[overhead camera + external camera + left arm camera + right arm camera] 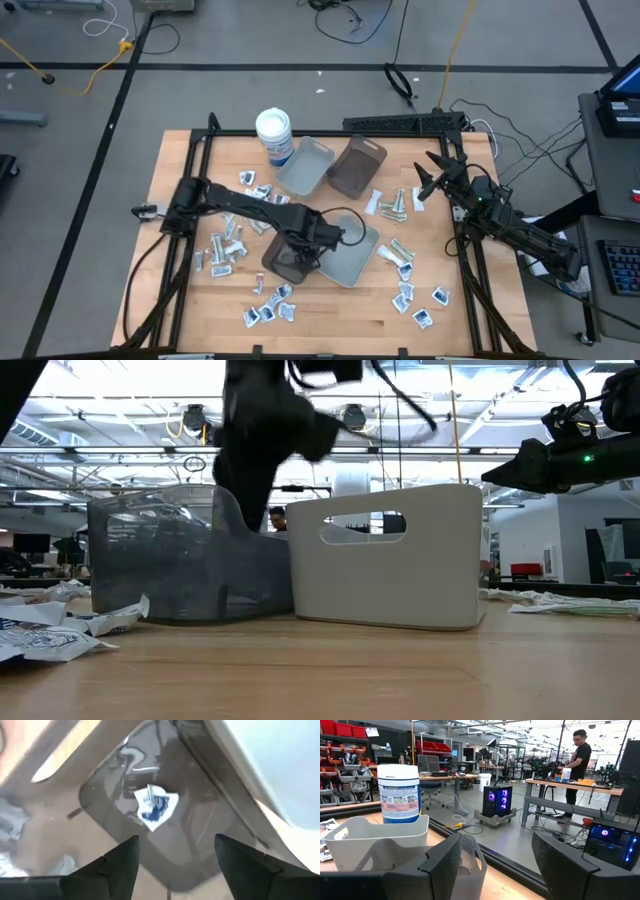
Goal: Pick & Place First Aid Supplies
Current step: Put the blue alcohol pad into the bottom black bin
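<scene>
My left pincer (175, 865): apart, above brown tray (200, 840)
Packet (156, 810): inside tray
My right pincer (492, 865): apart, raised

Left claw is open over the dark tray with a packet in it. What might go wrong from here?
1. The left claw hangs close over the dark tray; pulling away sideways might catch its wall and shove it into the grey tray touching it.
2. The packet lies loose in the dark tray, so a bump may toss it out.
3. Loose packets crowd the table beside the left arm, easy to sweep aside.
</scene>
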Tool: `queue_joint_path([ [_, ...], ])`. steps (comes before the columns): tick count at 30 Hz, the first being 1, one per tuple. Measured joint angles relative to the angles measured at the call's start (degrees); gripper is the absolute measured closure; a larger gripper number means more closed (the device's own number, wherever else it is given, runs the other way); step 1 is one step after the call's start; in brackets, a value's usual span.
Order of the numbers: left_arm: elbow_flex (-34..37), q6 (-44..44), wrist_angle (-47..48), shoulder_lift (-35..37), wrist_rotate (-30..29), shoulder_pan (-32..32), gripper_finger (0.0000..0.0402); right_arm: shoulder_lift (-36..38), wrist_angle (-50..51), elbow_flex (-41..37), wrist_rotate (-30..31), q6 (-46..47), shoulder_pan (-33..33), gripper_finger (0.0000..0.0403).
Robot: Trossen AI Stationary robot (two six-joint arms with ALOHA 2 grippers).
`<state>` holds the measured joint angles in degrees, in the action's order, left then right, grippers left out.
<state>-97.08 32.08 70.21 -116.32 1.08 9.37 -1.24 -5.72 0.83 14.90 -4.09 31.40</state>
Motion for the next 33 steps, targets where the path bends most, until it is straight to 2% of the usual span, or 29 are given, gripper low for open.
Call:
queue_joint_path([
  [10, -0.09, 0.83, 0.70, 11.16, 0.57, 2.85, 0.0152, -0.01, 0.03, 0.01, 0.01, 0.00, 0.01, 0.0165],
  [15, -0.09, 4.52, 0.95, 11.44, 0.33, 5.78, 0.0157, 0.00, 0.01, -0.01, 0.01, 0.01, 0.02, 0.0165],
  [33, -0.04, 32.39, 5.25, 10.97, 0.60, 23.38, 0.0158, 0.00, 0.01, -0.01, 0.01, 0.00, 0.01, 0.0165],
])
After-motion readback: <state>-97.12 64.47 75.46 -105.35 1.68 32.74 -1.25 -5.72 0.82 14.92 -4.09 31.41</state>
